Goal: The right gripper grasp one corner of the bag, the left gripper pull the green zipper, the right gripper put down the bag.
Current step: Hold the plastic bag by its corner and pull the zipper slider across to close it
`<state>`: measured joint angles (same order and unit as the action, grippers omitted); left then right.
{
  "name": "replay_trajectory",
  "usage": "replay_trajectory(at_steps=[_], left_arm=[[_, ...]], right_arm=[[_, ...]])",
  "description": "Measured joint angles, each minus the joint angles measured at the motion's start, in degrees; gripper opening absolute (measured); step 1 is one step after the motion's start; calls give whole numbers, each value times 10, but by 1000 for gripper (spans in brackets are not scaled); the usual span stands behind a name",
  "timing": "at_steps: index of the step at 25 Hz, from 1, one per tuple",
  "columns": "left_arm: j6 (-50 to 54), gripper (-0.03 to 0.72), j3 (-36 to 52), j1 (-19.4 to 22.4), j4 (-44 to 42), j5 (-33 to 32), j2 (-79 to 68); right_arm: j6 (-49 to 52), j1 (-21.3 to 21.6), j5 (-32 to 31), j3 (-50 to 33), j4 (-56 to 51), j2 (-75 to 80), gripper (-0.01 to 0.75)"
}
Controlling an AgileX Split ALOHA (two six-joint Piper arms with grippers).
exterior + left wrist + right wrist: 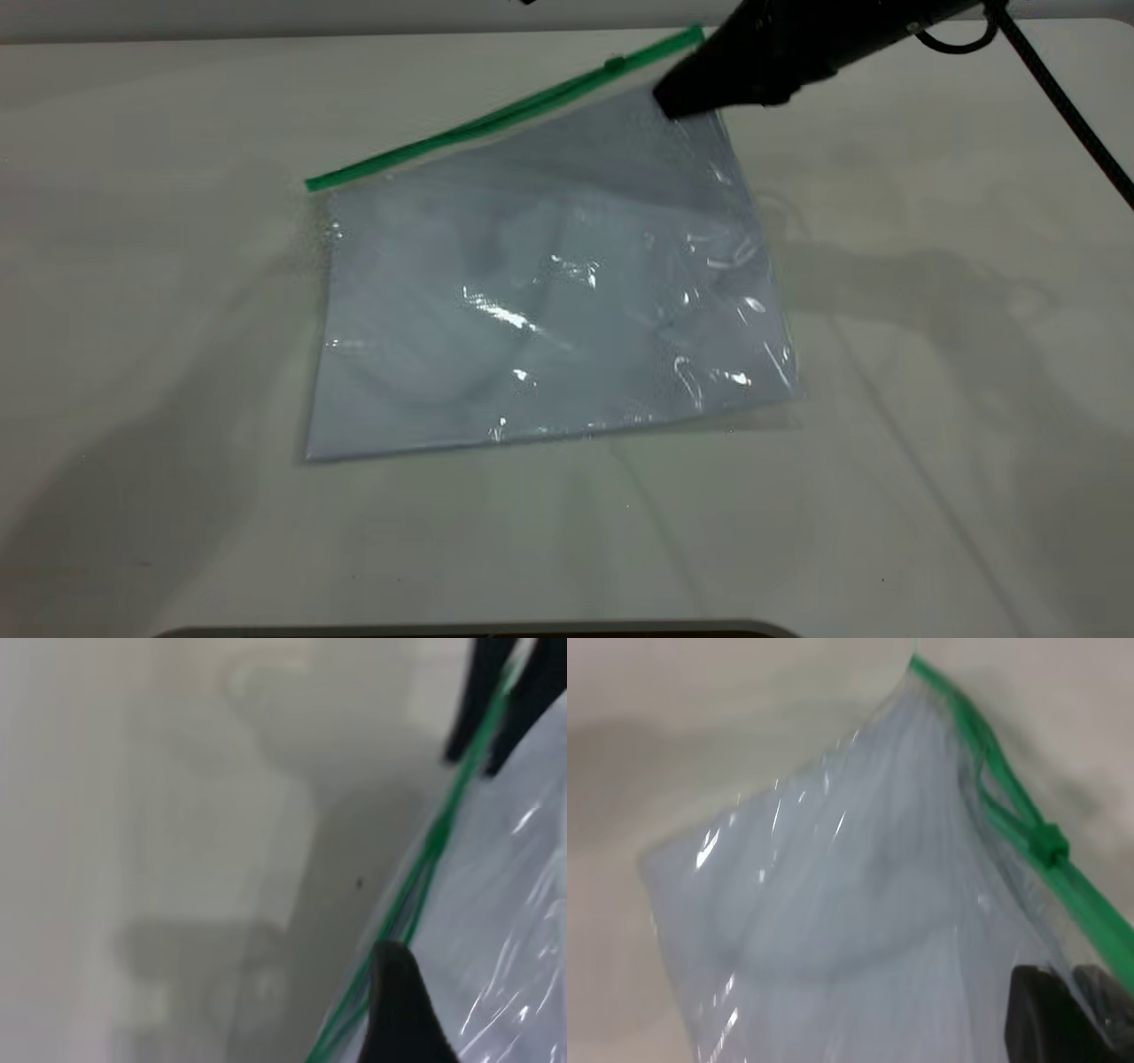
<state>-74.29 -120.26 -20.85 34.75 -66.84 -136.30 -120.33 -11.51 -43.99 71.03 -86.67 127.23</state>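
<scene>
I have the right end effector (678, 99) clamped on the far corner of the bag (549, 292), lifting that edge off the counter (930, 443) so the green zipper (496, 120) lies exposed for the left end effector (403, 1010), which is mostly open and closing.

Right arm reaches in from upper right of exterior view, angled down toward table centre; right gripper (678, 97) jaws pinched on bag (549, 283) corner, beside green zipper (505, 111) end. Left gripper (403, 1010) absent from exterior view; one black finger shows in left wrist view, low beside zipper strip
</scene>
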Motion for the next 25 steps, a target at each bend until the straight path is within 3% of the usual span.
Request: replay_trajectory(at_steps=[17,25], left_arm=[[-78,514,0,-1,58,0,-25],[-81,449,0,-1,71,0,-43]], right_arm=[[-8,0,-64,0,-26,0,33],[-8,0,-67,0,-28,0,33]])
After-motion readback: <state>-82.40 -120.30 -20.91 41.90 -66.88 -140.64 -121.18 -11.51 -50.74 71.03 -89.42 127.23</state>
